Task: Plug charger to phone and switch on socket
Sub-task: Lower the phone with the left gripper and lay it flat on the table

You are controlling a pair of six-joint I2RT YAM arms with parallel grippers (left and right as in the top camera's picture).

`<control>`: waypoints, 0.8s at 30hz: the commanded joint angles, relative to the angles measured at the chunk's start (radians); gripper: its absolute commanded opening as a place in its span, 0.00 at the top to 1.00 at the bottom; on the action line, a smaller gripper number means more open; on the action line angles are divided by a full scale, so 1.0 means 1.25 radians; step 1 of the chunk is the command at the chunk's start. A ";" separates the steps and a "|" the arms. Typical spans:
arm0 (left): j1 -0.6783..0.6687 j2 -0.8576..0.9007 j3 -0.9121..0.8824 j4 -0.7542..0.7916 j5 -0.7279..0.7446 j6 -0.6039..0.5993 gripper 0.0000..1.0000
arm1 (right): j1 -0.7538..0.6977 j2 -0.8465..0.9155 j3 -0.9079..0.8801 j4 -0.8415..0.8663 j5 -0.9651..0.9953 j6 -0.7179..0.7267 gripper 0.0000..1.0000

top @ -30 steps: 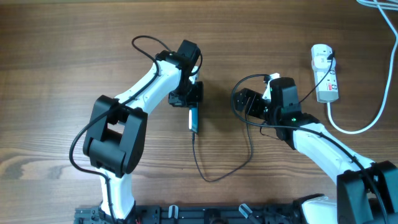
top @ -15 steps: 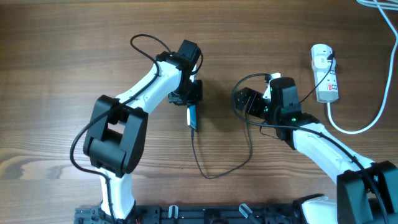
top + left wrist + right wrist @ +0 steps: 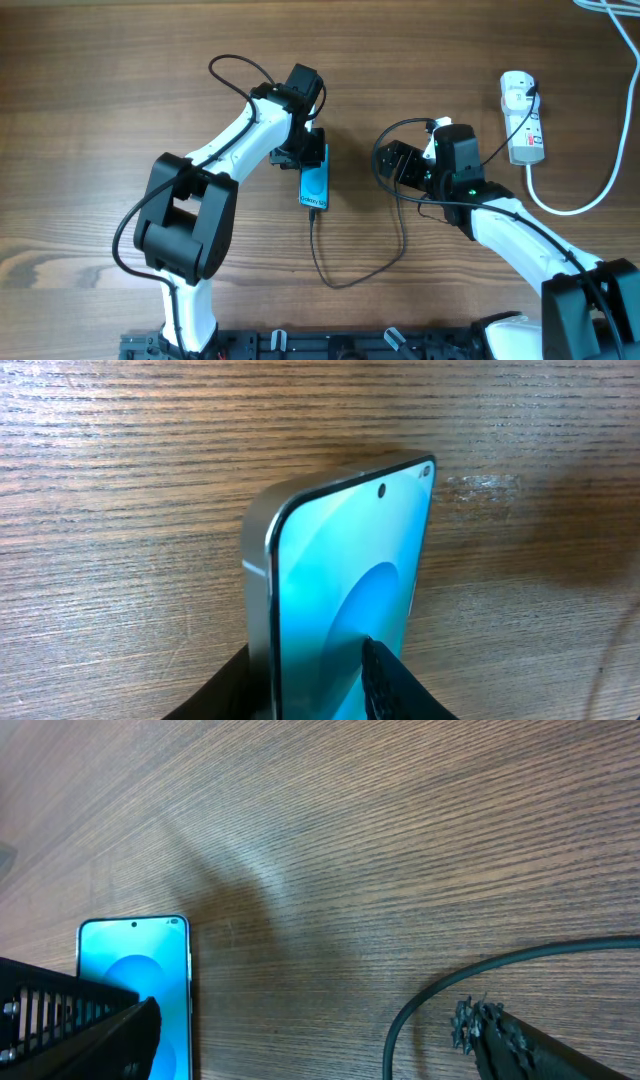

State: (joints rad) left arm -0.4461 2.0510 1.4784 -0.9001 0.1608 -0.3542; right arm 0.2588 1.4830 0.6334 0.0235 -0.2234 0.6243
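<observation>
Left gripper [image 3: 312,152] at one phone [image 3: 314,186]; one charger [image 3: 345,283], one socket [image 3: 524,128].

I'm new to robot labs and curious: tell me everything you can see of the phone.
The phone is a slim rectangular smartphone: lit teal-blue screen, black text at its near end, a punch-hole camera by one short edge, silvery frame. It rests screen up on the wooden table. The thin black charger cable reaches its near end; the joint is too small to judge. The black fingers of the left gripper flank its far end; contact is unclear.
</observation>
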 commanded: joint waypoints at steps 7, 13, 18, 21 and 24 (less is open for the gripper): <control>-0.001 -0.002 -0.004 0.002 -0.007 0.001 0.73 | -0.001 -0.001 0.015 0.004 0.017 0.005 0.00; -0.001 -0.002 -0.004 0.003 -0.007 0.001 0.75 | -0.001 -0.001 0.015 0.004 0.017 0.005 0.00; -0.001 -0.002 -0.004 0.006 -0.007 0.001 0.73 | -0.001 -0.001 0.015 0.004 0.025 0.006 0.00; -0.002 -0.002 -0.004 0.009 -0.007 0.001 0.73 | -0.001 -0.001 0.015 0.004 0.026 0.005 0.00; -0.007 -0.002 -0.006 0.012 -0.007 0.001 0.73 | -0.001 -0.001 0.015 0.004 0.026 0.005 0.00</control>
State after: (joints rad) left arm -0.4461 2.0445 1.4792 -0.8928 0.1722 -0.3515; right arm 0.2588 1.4830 0.6334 0.0235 -0.2134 0.6243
